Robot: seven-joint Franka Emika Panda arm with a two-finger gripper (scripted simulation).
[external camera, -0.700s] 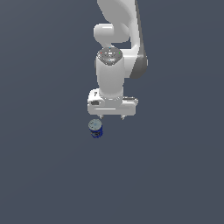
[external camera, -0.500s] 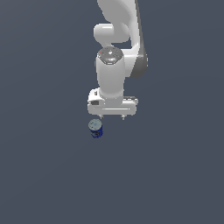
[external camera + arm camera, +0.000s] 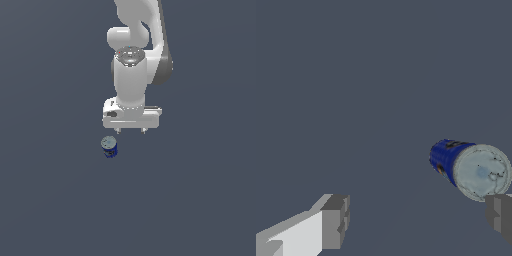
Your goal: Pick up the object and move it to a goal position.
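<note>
Plain dark grey floor everywhere, nothing else around. Compared with half a second back, our gripper [image 3: 131, 131] has barely shifted, so we're hovering, not yet descending. It's spread wide and holding nothing. The can [image 3: 109, 147] stands upright just off the gripper's side, toward the exterior view's left, not between the fingers [image 3: 335, 221]. No goal marker visible, and the label's markings are too blurry to read.
</note>
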